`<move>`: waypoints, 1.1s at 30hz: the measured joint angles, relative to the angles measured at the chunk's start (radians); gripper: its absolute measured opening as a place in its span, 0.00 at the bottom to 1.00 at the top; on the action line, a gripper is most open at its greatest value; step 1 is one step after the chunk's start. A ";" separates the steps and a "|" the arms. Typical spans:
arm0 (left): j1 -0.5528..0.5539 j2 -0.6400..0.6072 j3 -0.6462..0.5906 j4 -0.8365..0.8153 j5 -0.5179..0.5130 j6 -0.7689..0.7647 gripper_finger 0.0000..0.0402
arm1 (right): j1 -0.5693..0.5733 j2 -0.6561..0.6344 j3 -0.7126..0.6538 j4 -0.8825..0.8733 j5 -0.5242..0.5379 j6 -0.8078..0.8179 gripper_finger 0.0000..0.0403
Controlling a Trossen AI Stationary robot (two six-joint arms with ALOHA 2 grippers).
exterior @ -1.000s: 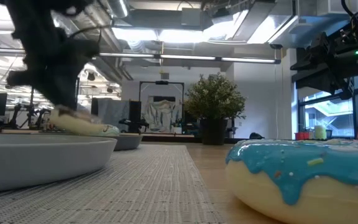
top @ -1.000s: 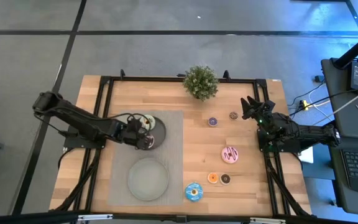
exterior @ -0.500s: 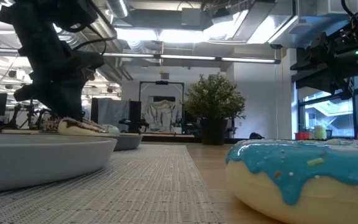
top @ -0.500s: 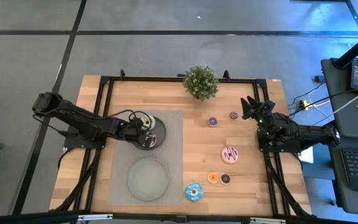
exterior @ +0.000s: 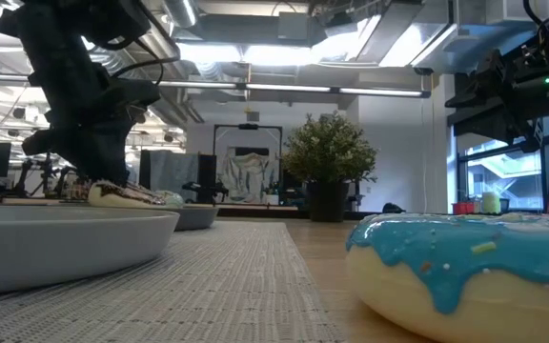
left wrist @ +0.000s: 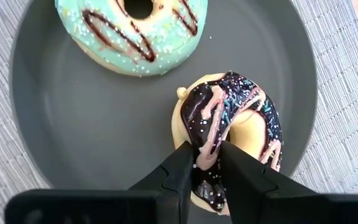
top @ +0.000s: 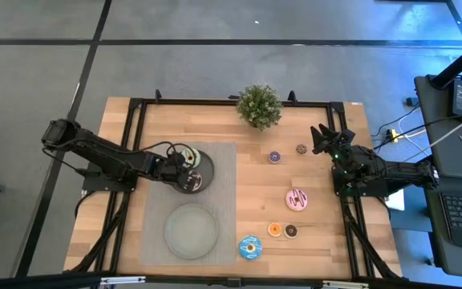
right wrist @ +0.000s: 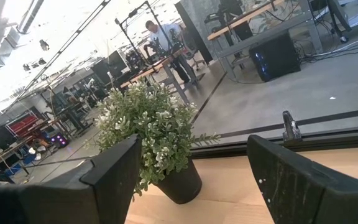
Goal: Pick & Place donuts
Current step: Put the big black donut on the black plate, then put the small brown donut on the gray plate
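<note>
My left gripper (left wrist: 207, 163) sits over the dark grey plate (top: 204, 175) left of centre in the high view, its jaws closed on the rim of the chocolate donut (left wrist: 232, 137), one finger (left wrist: 180, 171) on the outer edge, the other in the hole. That donut, with pink drizzle and sprinkles, rests on the plate just beside the green donut (left wrist: 135, 31), which lies flat on the same plate; the two do not touch. In the high view my left gripper (top: 184, 172) covers most of the chocolate one, and the green donut (top: 188, 155) shows at the plate's upper left edge.

My right gripper (top: 322, 138) waits at the right edge of the bench (top: 223, 128), jaws wide apart and holding nothing. Its wrist view looks between the fingers (right wrist: 114, 171) at the potted plant (right wrist: 151, 134) at the top centre of the bench.

The other donuts lie on the bare wood in the right half of the high view: a purple mini donut (top: 274, 156) and a dark brown mini donut (top: 301, 148) near the middle right, the pink donut (top: 297, 198) below them, then an orange mini donut (top: 274, 229) just beside another dark mini donut (top: 291, 231), and the blue donut (top: 250, 247) lowest. In the low view the blue donut (exterior: 465, 272) fills the lower right. A lighter grey plate (top: 191, 230) lies on the grey mat (top: 227, 193) at lower centre-left.
</note>
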 joint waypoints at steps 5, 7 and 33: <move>0.000 0.000 0.000 0.000 0.008 -0.037 0.27 | 0.000 0.000 0.000 0.000 0.000 0.000 0.73; 0.000 0.000 0.000 0.000 0.001 -0.041 0.31 | 0.000 0.000 0.000 0.000 0.000 -0.001 0.73; 0.000 0.000 0.104 -0.214 -0.065 -0.054 0.42 | 0.000 0.000 0.000 0.001 -0.003 0.025 0.73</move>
